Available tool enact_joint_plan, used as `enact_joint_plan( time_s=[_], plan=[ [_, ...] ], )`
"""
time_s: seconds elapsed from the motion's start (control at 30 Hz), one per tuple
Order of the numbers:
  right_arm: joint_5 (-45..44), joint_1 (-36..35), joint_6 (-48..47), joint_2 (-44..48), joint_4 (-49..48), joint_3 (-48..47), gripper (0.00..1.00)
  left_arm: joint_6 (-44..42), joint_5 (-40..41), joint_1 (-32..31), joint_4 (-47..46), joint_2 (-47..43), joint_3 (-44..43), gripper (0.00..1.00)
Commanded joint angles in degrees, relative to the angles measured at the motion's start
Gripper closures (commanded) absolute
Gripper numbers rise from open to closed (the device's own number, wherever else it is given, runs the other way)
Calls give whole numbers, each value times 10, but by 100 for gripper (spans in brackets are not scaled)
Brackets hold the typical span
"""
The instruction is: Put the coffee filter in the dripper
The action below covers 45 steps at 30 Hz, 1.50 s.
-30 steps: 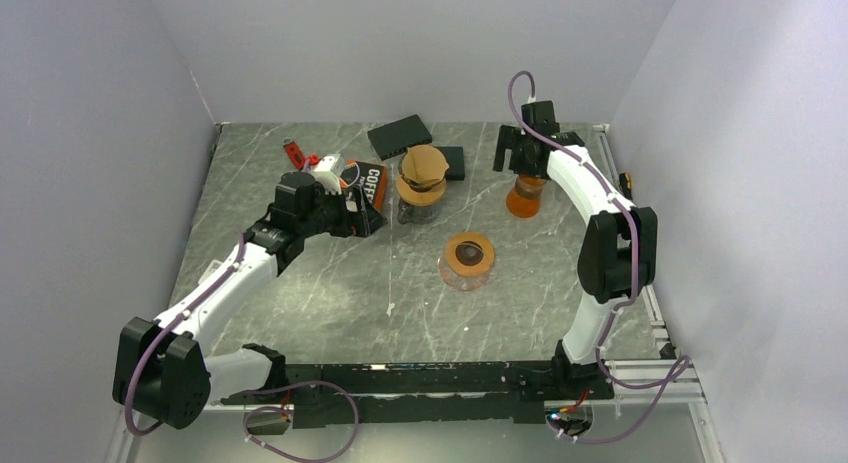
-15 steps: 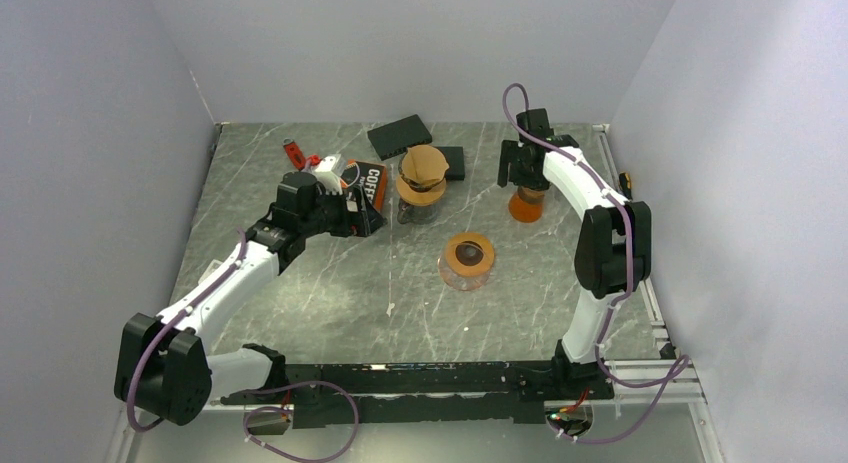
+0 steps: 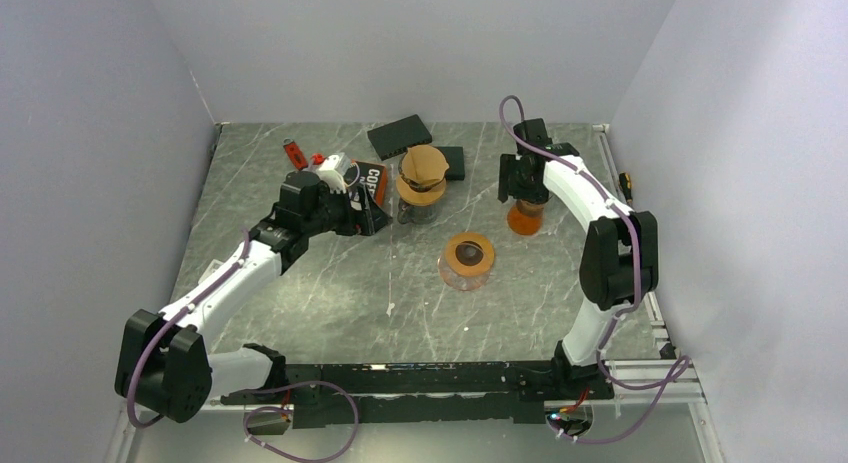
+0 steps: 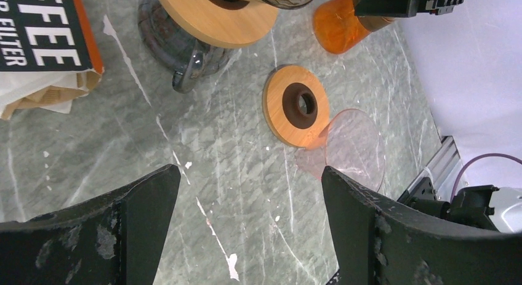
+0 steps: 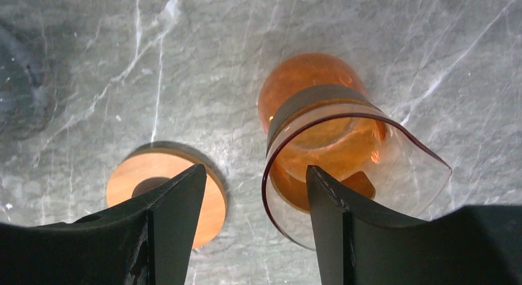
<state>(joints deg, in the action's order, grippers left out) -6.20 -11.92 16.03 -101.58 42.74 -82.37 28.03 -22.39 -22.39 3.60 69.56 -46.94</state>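
A black and orange coffee filter pack (image 3: 368, 183) lies at the back left; brown filters (image 4: 43, 91) stick out of its open end. My left gripper (image 3: 352, 205) is open and empty beside the pack, above bare table (image 4: 249, 174). A glass dripper with a wooden collar (image 3: 468, 255) lies on its side mid-table; it also shows in the left wrist view (image 4: 297, 105) and the right wrist view (image 5: 132, 177). My right gripper (image 5: 255, 174) is open at the rim of an orange glass carafe (image 5: 314, 94). One finger is outside the rim and one over its mouth.
A glass server (image 3: 420, 205) with a second wooden-collared dripper holding a brown filter (image 3: 423, 165) stands behind the middle. Two black boxes (image 3: 400, 135) lie at the back, and a small red tool (image 3: 293, 153) at the back left. The orange carafe (image 3: 524, 219) stands right of centre.
My right gripper has come nearer and lower, from behind the orange carafe to over its rim. The left arm has barely moved.
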Motion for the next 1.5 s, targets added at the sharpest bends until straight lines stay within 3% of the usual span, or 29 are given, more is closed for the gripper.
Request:
enact_joint_plan(
  time_s=[0.0,0.53,0.83,0.97,1.17,1.37,1.47],
  plan=[
    [15,-6,-3,50,23,14,35,13,-14,-11,-31,12,0,9],
    [39,-9,-5,116,33,41,29,52,-4,-37,-61,42,5,11],
    [45,-41,-14,201,-23,53,12,155,92,-94,-88,101,27,14],
    [76,-74,-17,217,-47,69,11,204,145,-118,-108,131,34,16],
    [127,-92,0,197,-82,106,17,247,181,-141,-111,182,22,18],
    [138,-111,5,155,-103,124,33,257,203,-162,-121,200,20,19],
    [147,-128,5,132,-105,120,36,255,211,-165,-114,192,22,20]
  ],
)
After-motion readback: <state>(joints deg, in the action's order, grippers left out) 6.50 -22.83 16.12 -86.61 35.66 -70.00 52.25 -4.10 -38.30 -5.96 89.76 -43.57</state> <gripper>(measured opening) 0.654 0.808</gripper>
